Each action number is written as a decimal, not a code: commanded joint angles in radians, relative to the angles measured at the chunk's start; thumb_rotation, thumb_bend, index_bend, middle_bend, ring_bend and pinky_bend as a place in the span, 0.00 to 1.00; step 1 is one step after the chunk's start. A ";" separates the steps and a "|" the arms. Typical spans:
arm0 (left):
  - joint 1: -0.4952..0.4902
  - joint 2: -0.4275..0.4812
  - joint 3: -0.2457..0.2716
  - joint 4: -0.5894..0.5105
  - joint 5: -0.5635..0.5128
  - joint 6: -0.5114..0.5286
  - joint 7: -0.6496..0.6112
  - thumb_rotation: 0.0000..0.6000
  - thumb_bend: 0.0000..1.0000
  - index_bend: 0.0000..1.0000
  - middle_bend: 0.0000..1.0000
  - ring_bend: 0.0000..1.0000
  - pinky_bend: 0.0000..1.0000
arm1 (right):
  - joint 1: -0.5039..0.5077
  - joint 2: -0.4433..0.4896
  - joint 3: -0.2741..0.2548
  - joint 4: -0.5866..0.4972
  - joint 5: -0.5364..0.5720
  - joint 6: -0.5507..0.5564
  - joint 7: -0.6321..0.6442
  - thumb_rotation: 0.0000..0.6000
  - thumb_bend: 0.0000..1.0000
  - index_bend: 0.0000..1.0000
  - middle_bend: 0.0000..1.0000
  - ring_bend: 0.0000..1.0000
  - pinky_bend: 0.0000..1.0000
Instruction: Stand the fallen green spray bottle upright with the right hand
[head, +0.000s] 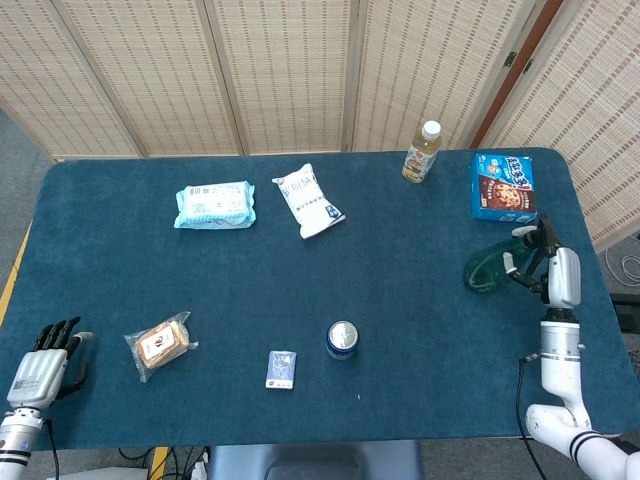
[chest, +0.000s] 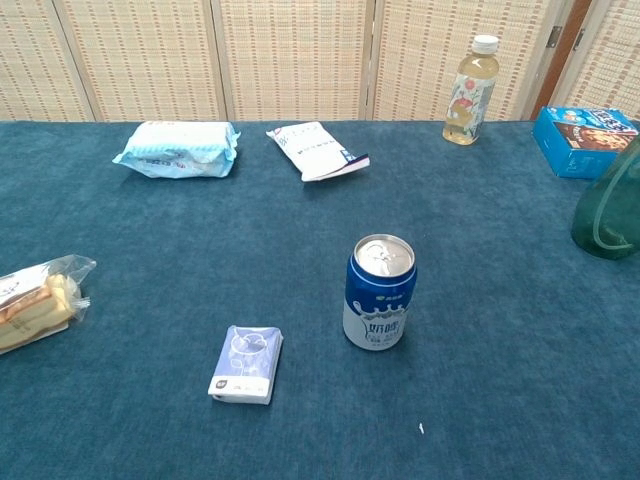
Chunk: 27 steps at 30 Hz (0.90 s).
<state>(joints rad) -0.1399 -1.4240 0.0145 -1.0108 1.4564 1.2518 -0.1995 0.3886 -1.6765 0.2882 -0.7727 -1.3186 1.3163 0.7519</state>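
Note:
The green spray bottle (head: 487, 272) stands near the table's right edge, its round base on the blue cloth and its top leaning toward my right hand (head: 548, 268). That hand's dark fingers (head: 527, 262) reach from the right onto the bottle's upper part and appear to grip it. The chest view shows only the bottle's lower body (chest: 608, 215), cut off by the right frame edge, and the hand does not show there. My left hand (head: 45, 360) lies at the near left corner, fingers straight and apart, holding nothing.
A blue cookie box (head: 503, 186) lies just behind the spray bottle, and a yellow drink bottle (head: 422, 152) stands at the back. A blue can (head: 342, 339) and a small tissue pack (head: 281, 369) sit near the front. A wrapped snack (head: 160, 343), a wipes pack (head: 214, 205) and a white pouch (head: 310, 201) lie further left.

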 joint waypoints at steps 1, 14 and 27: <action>-0.001 0.000 -0.001 -0.001 -0.002 -0.003 0.002 1.00 0.51 0.22 0.07 0.00 0.00 | 0.010 -0.011 0.002 0.025 -0.003 -0.013 0.022 1.00 0.26 0.44 0.53 0.40 0.43; -0.003 -0.001 -0.002 0.009 -0.011 -0.018 0.000 1.00 0.50 0.22 0.07 0.00 0.00 | 0.015 -0.025 -0.001 0.083 -0.015 -0.021 0.098 1.00 0.21 0.44 0.47 0.37 0.39; -0.006 0.002 -0.003 -0.005 -0.014 -0.023 0.017 1.00 0.50 0.22 0.07 0.00 0.00 | 0.002 -0.005 -0.002 0.070 -0.025 0.010 0.121 1.00 0.19 0.40 0.43 0.34 0.37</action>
<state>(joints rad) -0.1456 -1.4222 0.0109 -1.0158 1.4423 1.2290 -0.1823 0.3905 -1.6816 0.2861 -0.7025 -1.3440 1.3264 0.8725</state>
